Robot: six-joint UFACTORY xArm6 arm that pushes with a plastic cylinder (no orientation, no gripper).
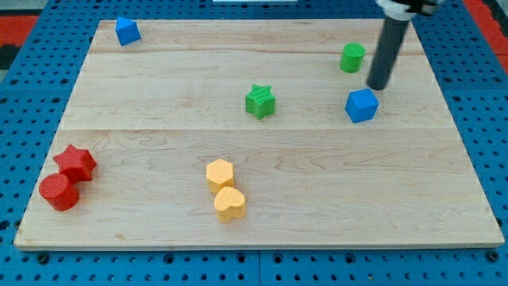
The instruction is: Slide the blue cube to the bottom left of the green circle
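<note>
Now my tip [378,86] just above blue cube [361,106], right of green circle [352,58]

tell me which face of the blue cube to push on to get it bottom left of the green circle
There's no hand, so push. Set my tip on the blue cube at its right face, which looks flat and bare, then shove toward the view's left: the cube lies below the green circle, slightly right.
</note>
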